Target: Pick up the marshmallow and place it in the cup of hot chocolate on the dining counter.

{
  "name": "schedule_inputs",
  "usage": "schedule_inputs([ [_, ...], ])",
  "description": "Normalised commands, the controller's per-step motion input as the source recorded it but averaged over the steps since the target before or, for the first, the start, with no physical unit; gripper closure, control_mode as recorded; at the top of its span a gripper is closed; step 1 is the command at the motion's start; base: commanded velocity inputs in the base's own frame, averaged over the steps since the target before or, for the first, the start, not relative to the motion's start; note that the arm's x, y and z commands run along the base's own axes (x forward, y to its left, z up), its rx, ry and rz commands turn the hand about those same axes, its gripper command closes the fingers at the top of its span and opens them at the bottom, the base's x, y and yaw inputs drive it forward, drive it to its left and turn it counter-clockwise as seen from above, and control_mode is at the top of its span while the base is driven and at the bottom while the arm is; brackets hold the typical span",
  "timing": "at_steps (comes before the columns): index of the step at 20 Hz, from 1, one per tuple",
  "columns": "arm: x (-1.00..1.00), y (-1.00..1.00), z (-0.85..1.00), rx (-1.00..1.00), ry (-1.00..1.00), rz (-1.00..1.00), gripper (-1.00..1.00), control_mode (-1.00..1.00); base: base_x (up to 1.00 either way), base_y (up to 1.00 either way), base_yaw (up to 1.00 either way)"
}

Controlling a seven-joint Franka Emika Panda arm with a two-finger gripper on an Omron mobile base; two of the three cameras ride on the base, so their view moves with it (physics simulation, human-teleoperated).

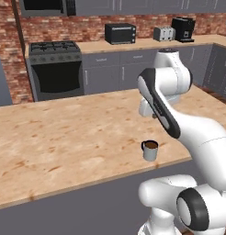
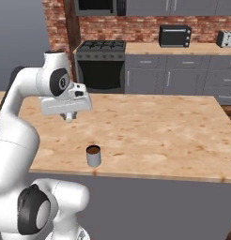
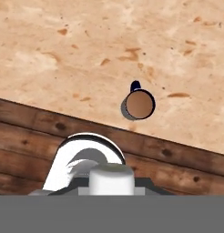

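Observation:
The marshmallow is a small white cylinder held between the dark fingertips at the bottom of the hand view, with my gripper shut on it. The cup of hot chocolate is a small grey mug with brown liquid, seen from straight above, near the edge of the dining counter. In the right base view my gripper hangs well above the dining counter, up and to the left of the cup. In the left base view the cup stands by the counter's front edge.
Across the aisle a stove stands beside a grey-drawer counter with a toaster oven, a toaster and a coffee machine. Dark wooden floor lies beyond the counter edge. My own arm rises beside the cup.

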Motion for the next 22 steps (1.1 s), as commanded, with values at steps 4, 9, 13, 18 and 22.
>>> schedule_inputs([
  [4, 0.3, -0.24, -0.52, 0.01, 0.0, 0.08, 1.0, -1.0, 0.0, 0.0, 0.0],
  [9, 0.26, -0.26, -0.46, 0.03, -0.02, 0.11, 1.0, -1.0, 0.0, 0.0, 0.0],
  [13, 0.21, -0.19, -0.24, 0.0, 0.01, 0.1, 1.0, -1.0, 0.0, 0.0, 0.0],
  [18, 0.18, -0.04, -0.35, 0.0, 0.0, 0.1, 1.0, -1.0, 0.0, 0.0, 0.0],
  [22, 0.13, -0.01, -0.32, 0.0, 0.0, 0.09, 1.0, -1.0, 0.0, 0.0, 0.0],
])
